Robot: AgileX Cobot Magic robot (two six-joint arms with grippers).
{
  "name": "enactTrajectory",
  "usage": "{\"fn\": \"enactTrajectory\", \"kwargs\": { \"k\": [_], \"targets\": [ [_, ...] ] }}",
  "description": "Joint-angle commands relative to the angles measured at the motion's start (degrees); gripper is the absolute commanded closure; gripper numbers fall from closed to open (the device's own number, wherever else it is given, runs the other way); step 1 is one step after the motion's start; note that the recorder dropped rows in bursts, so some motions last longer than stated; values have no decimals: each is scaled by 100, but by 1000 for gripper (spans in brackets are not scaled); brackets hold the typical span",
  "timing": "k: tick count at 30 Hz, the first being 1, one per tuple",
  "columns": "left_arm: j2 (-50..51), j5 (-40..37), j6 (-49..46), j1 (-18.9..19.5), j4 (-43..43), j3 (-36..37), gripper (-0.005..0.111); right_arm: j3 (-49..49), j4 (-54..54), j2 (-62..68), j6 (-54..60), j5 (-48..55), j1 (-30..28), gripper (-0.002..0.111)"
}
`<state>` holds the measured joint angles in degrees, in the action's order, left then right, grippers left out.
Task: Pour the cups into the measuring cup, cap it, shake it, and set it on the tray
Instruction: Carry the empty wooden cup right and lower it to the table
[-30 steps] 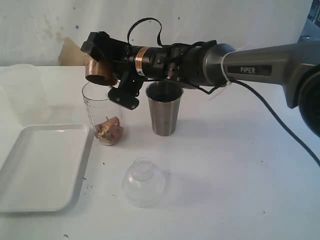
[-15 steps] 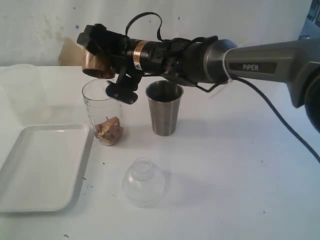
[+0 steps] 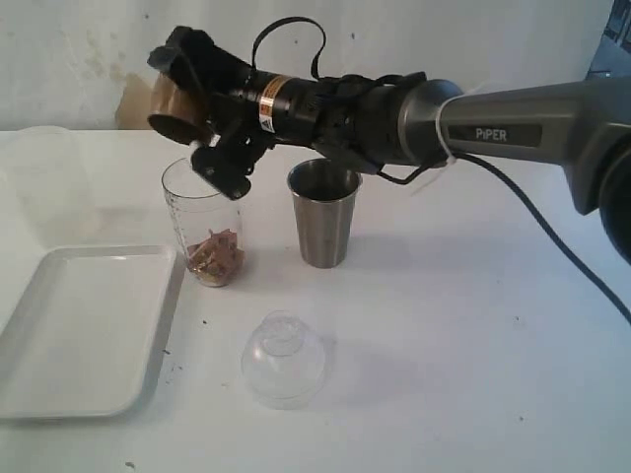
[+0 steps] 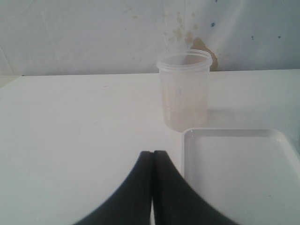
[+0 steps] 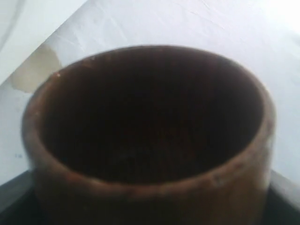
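Note:
My right gripper (image 3: 197,108) is shut on the reddish-brown wooden cup (image 3: 174,113), holding it tilted just above and left of the rim of the clear measuring cup (image 3: 204,222). Brownish pieces (image 3: 215,258) lie in the measuring cup's bottom. In the right wrist view the wooden cup (image 5: 150,187) fills the frame and its inside looks dark. The steel tumbler (image 3: 323,217) stands upright to the right of the measuring cup. The white tray (image 3: 79,330) lies at the left. My left gripper (image 4: 153,153) is shut and holds nothing, beside the tray's (image 4: 239,173) corner.
A clear domed lid (image 3: 283,357) lies on the table in front of the measuring cup. A frosted translucent cup (image 3: 44,177) stands behind the tray, and the left wrist view shows this frosted cup (image 4: 183,91) too. The right arm spans the table above the tumbler.
My right gripper has lifted the wooden cup up and a little to the left, away from the measuring cup's rim. The left gripper has not moved.

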<state>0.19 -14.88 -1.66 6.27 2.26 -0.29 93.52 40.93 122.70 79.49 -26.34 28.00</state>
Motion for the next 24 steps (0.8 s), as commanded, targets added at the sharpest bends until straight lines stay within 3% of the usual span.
{"fn": "enactTrajectory", "kwargs": {
  "k": [1, 6, 11, 17, 24],
  "targets": [
    [-19, 68, 7, -5, 31, 29, 107, 40, -249, -342, -2785, -401, 28, 108],
    [-19, 68, 7, -5, 31, 29, 107, 15, 563, -687, -5881, -358, 28, 108],
    [-19, 68, 7, -5, 31, 29, 107, -10, 2101, -947, -8797, -443, 28, 108],
    [-19, 68, 7, -5, 31, 29, 107, -47, 2548, -1116, -9956, -344, 28, 108],
    [-19, 68, 7, -5, 31, 29, 107, -517, 3135, -1771, -12431, 479, -25, 108]
  ]
}}
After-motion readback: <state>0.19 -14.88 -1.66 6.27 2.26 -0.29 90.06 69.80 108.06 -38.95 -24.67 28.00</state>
